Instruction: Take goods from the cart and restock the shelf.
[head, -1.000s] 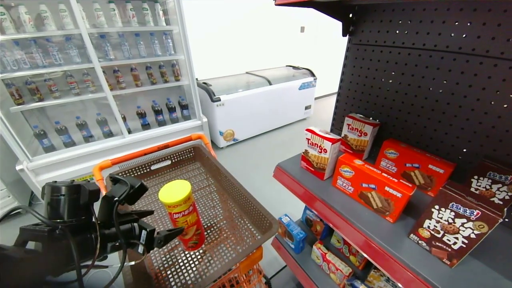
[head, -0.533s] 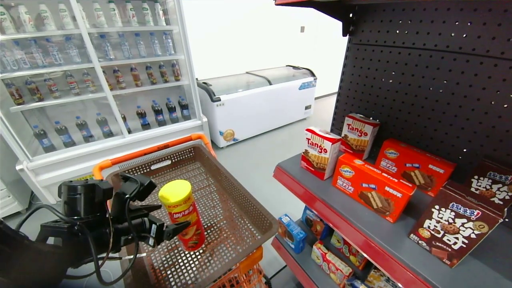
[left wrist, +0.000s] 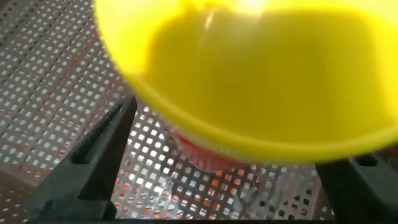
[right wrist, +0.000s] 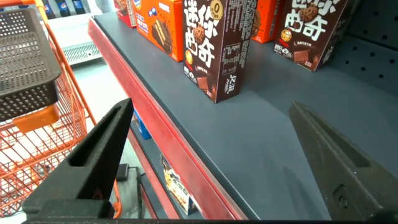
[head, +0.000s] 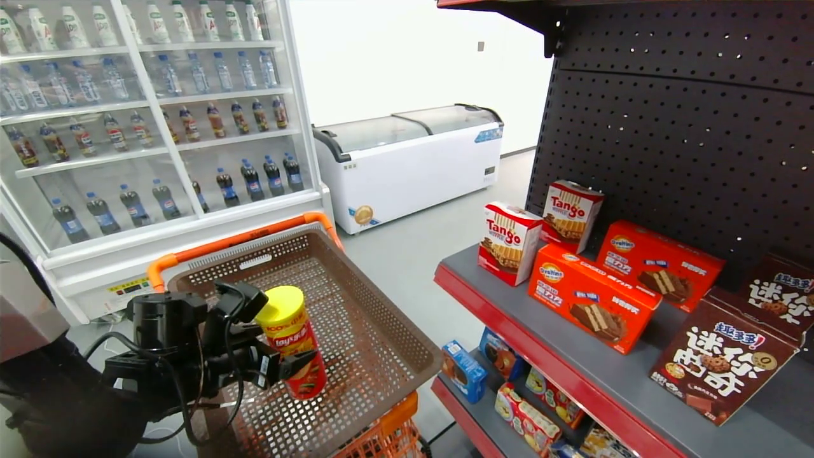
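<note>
A chips can (head: 294, 343) with a yellow lid and red body stands upright in the brown perforated basket (head: 381, 305) on top of the orange cart. My left gripper (head: 281, 353) is open at the can's left side, with one finger in front of the can and one behind it. In the left wrist view the yellow lid (left wrist: 249, 81) sits close up between the two black fingers (left wrist: 102, 155), above the basket floor (left wrist: 56, 81). My right gripper (right wrist: 211, 180) is open and holds nothing, hanging over the front edge of the grey shelf (right wrist: 261, 143).
The shelf (head: 509, 299) holds wafer boxes (head: 509, 242), orange boxes (head: 591, 296) and brown cookie boxes (right wrist: 214, 43), with bare board along its front. A lower shelf holds more snacks. A drinks fridge (head: 127, 127) and a chest freezer (head: 407, 159) stand behind the cart (right wrist: 37, 124).
My left arm has moved right, toward the can, and its fingers now stand on either side of it. The can has not moved.
</note>
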{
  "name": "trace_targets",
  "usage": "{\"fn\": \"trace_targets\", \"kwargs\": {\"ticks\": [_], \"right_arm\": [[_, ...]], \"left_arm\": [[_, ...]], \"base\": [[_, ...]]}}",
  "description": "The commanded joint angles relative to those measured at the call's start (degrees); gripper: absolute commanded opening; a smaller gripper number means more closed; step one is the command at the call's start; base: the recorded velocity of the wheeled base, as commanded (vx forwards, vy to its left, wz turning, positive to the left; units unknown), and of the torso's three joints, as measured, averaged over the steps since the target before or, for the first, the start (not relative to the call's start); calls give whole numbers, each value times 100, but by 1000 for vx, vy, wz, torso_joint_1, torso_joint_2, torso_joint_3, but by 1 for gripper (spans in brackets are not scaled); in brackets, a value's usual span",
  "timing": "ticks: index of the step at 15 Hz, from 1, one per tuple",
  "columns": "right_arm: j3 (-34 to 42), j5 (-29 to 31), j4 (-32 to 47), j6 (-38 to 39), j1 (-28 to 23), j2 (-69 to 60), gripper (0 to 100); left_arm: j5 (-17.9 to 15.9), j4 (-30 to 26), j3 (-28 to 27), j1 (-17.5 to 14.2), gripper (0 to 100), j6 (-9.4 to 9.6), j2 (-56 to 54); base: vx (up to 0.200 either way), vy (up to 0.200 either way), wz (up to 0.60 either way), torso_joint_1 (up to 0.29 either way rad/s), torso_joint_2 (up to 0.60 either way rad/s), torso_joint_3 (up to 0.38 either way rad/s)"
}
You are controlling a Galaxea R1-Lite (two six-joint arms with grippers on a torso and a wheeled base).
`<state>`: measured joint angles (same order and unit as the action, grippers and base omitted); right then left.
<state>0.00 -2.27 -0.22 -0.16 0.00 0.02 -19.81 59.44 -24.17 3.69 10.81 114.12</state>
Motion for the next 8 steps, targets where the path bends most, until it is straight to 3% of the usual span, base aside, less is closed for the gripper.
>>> {"fn": "trace_targets", "kwargs": {"ticks": [1,6,7,8], "right_arm": [[0,-2,-4,-2,0,6,100],[0,-2,-4,-2,0,6,100],[0,-2,-4,-2,0,6,100],[0,-2,-4,-2,0,6,100]], "left_arm": [[3,103,-17,79,100,-9,234],[3,138,-87,79,100,-9,339],[12,129,-193,79,0,-9,348],[39,112,-290,79,0,0,348]], "base": [[0,0,0,0,0,0],[0,0,0,0,0,0],[0,0,0,0,0,0],[0,0,0,0,0,0]]}}
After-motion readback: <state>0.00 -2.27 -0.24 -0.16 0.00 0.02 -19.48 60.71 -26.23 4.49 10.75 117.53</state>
